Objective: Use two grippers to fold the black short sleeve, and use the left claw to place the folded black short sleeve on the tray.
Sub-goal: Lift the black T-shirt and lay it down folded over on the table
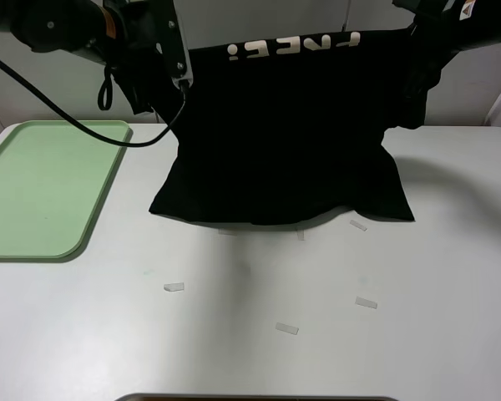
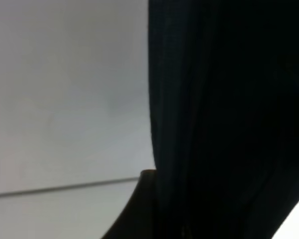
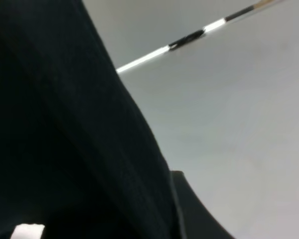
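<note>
Arms raised high, left claw (image 1: 169,83) near the pale green tray (image 1: 42,184), right gripper (image 1: 417,58) well beyond it, each clamped on a corner of the black short sleeve (image 1: 284,142) (fingertips buried in cloth), shirt hanging, lettering inverted, hem beside the tray.

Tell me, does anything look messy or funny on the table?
Yes. Small white paper strips lie scattered on the table in front of the black T-shirt, like litter. The shirt itself is lifted at its far edge, so its pale lettering reads upside down while its hem rests on the table.
</note>
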Robot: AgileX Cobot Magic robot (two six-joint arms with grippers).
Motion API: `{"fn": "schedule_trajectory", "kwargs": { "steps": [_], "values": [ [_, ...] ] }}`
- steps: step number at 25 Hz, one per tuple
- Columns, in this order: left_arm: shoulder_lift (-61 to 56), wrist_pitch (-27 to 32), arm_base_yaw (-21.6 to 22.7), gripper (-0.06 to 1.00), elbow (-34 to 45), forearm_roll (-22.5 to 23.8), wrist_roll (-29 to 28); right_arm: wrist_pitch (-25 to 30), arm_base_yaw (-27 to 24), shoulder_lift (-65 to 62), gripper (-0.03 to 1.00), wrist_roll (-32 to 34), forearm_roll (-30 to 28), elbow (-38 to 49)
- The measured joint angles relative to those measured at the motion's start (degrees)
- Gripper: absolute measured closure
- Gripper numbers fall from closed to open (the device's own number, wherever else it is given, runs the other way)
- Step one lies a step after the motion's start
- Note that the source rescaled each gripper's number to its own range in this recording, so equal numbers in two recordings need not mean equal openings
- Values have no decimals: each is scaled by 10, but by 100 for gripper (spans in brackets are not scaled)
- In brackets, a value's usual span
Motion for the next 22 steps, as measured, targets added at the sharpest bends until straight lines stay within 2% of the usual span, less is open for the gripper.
{"fn": "schedule_trajectory", "kwargs": {
  "steps": [6,15,19,22],
  "values": [
    [43,-39,3,94,0,9,-1,-37,-8,31,97,0,-5,1],
    [74,-117,32,94,0,18,-1,-125,-19,72,97,0,-20,1],
    [81,-123,36,94,0,21,-22,-120,-19,80,97,0,-22,2],
    [81,-123,36,94,0,21,-78,-99,-19,79,97,0,-23,2]
  ]
}}
